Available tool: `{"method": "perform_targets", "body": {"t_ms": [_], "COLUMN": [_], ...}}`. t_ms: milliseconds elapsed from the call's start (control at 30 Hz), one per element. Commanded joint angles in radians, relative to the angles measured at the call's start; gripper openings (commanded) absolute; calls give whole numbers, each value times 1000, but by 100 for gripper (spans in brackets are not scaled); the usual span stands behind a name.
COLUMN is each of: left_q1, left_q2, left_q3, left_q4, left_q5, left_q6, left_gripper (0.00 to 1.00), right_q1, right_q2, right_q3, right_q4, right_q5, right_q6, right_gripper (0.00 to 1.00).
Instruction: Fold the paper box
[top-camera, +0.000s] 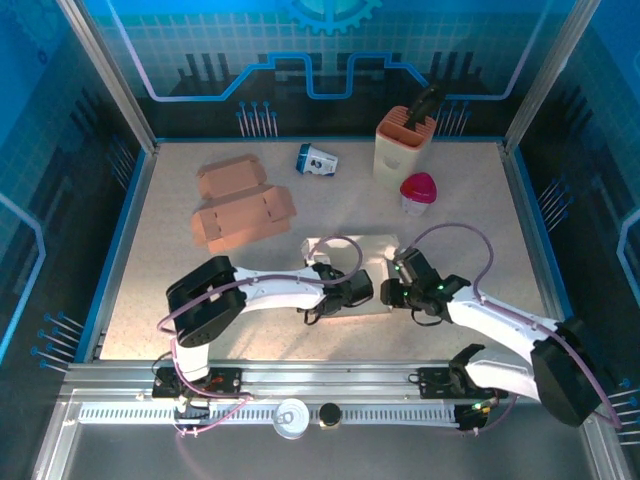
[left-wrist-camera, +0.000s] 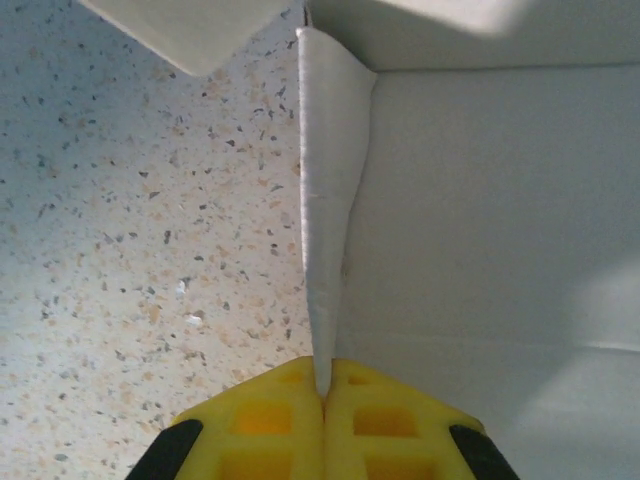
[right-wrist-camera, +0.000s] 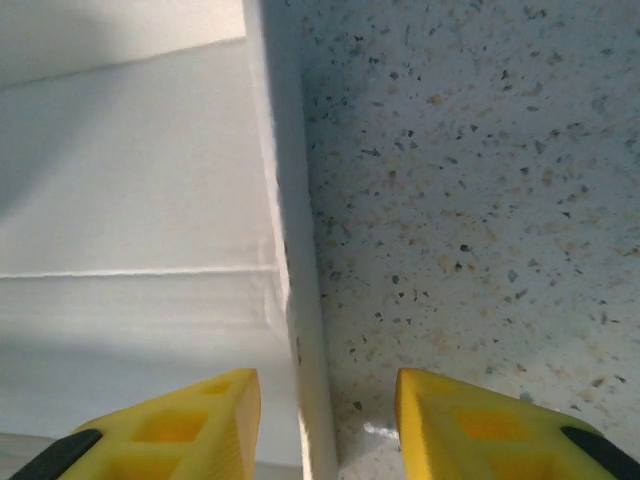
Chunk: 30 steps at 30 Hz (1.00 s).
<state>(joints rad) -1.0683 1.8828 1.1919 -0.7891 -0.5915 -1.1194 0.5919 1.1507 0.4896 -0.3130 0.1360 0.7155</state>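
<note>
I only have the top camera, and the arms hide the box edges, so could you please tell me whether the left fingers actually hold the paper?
Observer: Yes, the left fingers are shut on a thin upright flap at a corner of the white box.
Operator: Thank you. Do the right fingers grip anything?
Observer: No, the right fingers stand open astride the box's side wall, with a gap on each side.
Operator: Where do they sit relative to that wall?
Observer: One is on the paper side, and the other is over the bare speckled table.
</note>
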Motion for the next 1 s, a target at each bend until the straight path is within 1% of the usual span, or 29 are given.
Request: {"method": "perform_targets", "body": {"t_ms": [0, 67, 433, 600, 633, 700, 767, 833, 967], "left_q1": [8, 7, 1, 1, 1, 2, 2, 2, 2], "left_q2": [45, 64, 122, 88, 65, 10, -32, -58, -87], "left_q3": [48, 67, 100, 71, 61, 38, 29, 30, 33], "left_q4": [-121, -146, -172, -131, -118, -81, -71, -70, -71], "left_q5": [-44, -56, -94, -90, -87, -85, -89, -91, -91], "left_q6": [68, 68, 64, 68, 72, 93, 109, 130, 155], "left_gripper": [0, 0, 0, 0, 5, 19, 29, 35, 39], "right_q1": [21, 30, 58, 92, 95, 97, 97, 97, 97], "right_q2": [8, -1, -63, -119, -135, -171, -192, -205, -224], "right_q3": [-3, -3, -4, -2, -3, -2, 7, 18, 36], "right_q4": [58, 57, 28, -16, -22, -44, -69, -91, -122], "right_q5": [25, 36, 50, 88, 93, 100, 105, 106, 104], "right_q6": [22, 23, 42, 51, 49, 47, 42, 37, 28], "right_gripper": [40, 40, 41, 46, 47, 49, 49, 50, 50]}}
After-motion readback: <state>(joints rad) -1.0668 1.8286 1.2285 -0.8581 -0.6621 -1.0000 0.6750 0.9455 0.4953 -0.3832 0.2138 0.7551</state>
